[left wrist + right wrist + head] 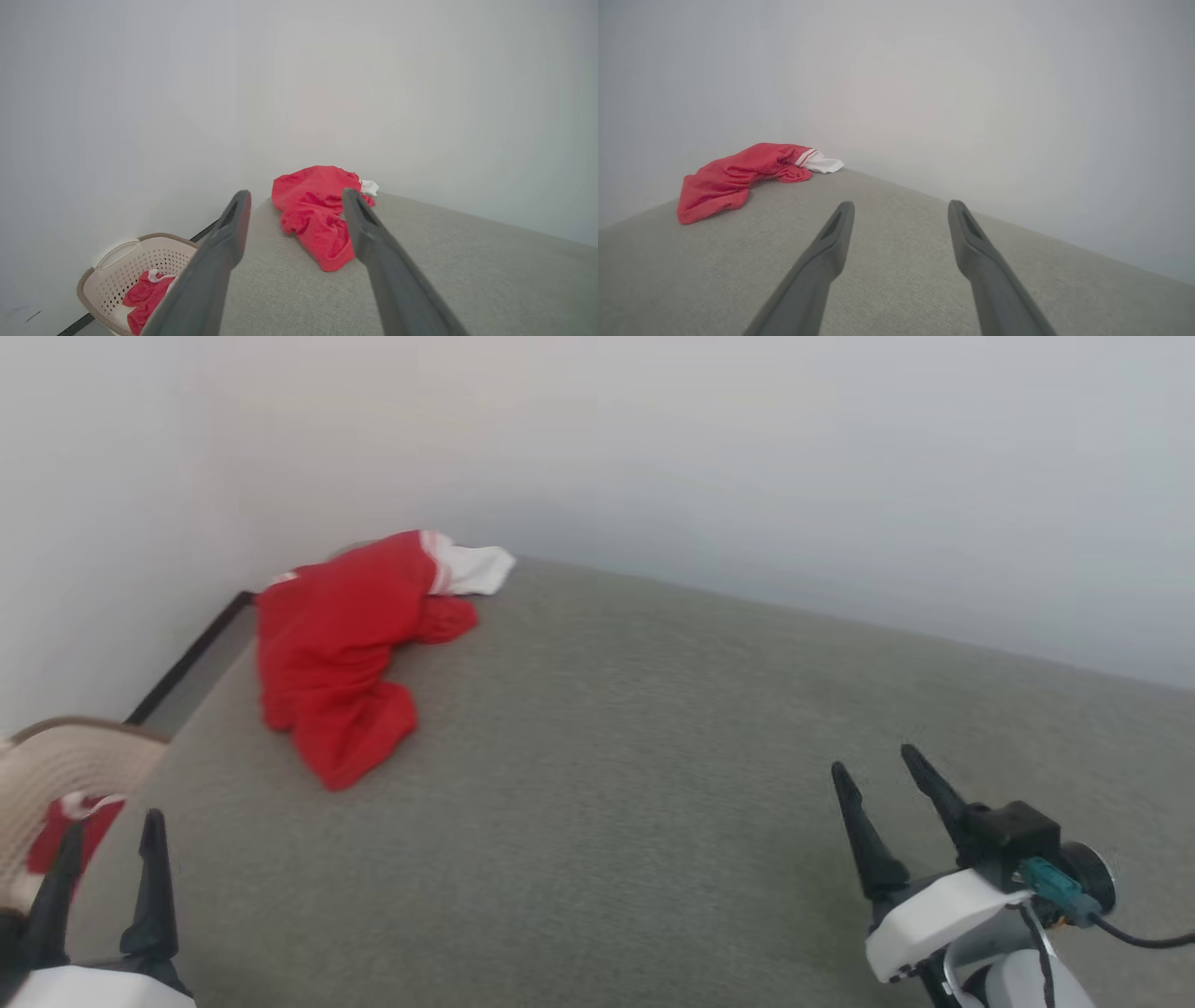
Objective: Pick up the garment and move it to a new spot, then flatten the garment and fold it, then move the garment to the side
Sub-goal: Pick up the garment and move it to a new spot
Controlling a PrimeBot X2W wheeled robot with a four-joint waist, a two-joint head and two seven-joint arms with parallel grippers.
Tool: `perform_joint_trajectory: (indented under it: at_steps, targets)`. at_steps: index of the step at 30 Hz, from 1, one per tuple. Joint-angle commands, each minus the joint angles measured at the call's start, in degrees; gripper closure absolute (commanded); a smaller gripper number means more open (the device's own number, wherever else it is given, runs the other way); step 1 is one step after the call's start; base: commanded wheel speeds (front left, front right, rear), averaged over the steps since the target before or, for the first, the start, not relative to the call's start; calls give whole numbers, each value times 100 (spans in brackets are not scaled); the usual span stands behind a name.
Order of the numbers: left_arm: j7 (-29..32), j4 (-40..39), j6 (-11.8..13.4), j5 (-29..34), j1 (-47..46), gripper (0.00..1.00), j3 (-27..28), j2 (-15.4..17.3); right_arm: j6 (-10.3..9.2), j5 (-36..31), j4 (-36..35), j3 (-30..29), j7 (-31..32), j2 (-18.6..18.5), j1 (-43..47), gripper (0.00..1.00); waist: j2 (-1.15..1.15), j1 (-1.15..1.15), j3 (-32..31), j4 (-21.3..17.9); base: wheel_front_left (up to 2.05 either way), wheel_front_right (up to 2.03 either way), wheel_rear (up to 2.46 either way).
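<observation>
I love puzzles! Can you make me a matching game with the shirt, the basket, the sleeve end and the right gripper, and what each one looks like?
1 shirt
2 basket
3 sleeve end
4 right gripper

a white
b open, holding nothing
c beige, full of little holes
d red, crumpled up

Pairs: 1-d, 2-c, 3-a, 4-b

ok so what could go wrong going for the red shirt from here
The garment lies bunched near the grey surface's far left edge; a clumsy grab might nudge it off. The basket beside that edge holds similar red cloth, a possible wrong target.
</observation>
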Motion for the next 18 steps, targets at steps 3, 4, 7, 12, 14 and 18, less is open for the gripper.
perform_joint_trajectory:
  at_steps: [3, 4, 7, 12, 14, 18]
  targets:
    - [-20, 16, 54, -18, 54, 0, 49, 17, -4, 143, 128, 158, -75, -20, -138, 0, 0, 0, -65, 354, 0, 0, 0]
    - [-15, 25, 61, -12, 58, 0, 44, 23, -4, 159, 159, 191, -86, -30, -162, 0, 0, 0, -68, 399, 0, 0, 0]
    - [-1, 18, 75, -54, 58, 0, 44, 14, -4, 225, 220, 279, -121, -34, -207, 0, 0, 0, -68, 529, 0, 0, 0]
    - [31, 13, 104, -106, 73, 0, 52, 3, -4, 298, 293, 341, -148, -63, -260, 0, 0, 0, -56, 665, 0, 0, 0]
    - [29, 12, 122, -127, 72, 0, 63, -17, -4, 311, 324, 373, -159, -54, -298, 0, 0, 0, -43, 716, 0, 0, 0]
    - [24, -40, 160, -198, 115, 0, 96, -78, -4, 307, 384, 425, -183, -41, -350, 0, 0, 0, 7, 774, 0, 0, 0]
